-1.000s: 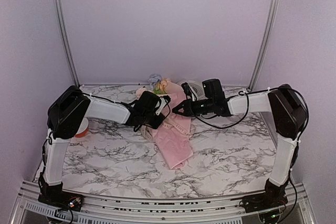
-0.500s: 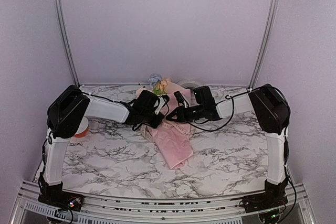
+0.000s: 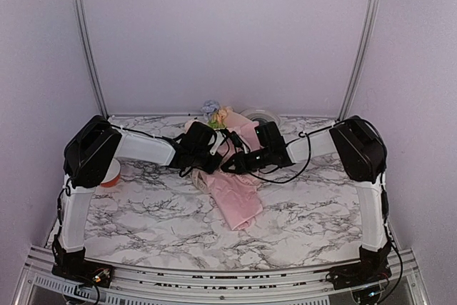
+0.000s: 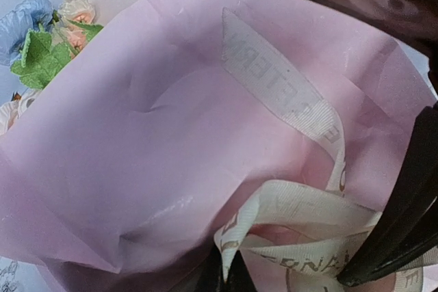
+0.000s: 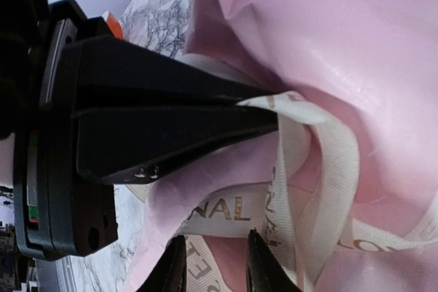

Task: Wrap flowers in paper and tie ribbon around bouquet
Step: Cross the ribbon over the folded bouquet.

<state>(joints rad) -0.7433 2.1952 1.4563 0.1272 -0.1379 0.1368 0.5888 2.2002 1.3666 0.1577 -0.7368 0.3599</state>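
Note:
The bouquet [image 3: 238, 194] lies mid-table, a pink paper [image 4: 137, 135] cone with the flowers [image 3: 216, 113] at its far end; blue and peach blooms [image 4: 48, 42] show in the left wrist view. The cream lettered ribbon [image 5: 226, 211] loops loosely over the paper. My left gripper [image 4: 230, 275] is shut on a fold of the ribbon [image 4: 287, 97]; in the right wrist view its black fingers [image 5: 171, 117] pinch that fold. My right gripper [image 5: 213, 268] is open just beside it, jaws apart over a ribbon strand and the paper [image 5: 328, 32].
A round ringed plate [image 3: 261, 115] sits at the back right of the bouquet. An orange and white object [image 3: 111, 175] stands by the left arm's elbow. Both arms meet over the bouquet's middle [image 3: 223, 158]. Marble table [image 3: 307, 219] extends in front.
My right arm has swung left, bringing its gripper over the ribbon next to the left gripper, and its jaws have widened slightly. The left gripper and the bouquet have stayed put.

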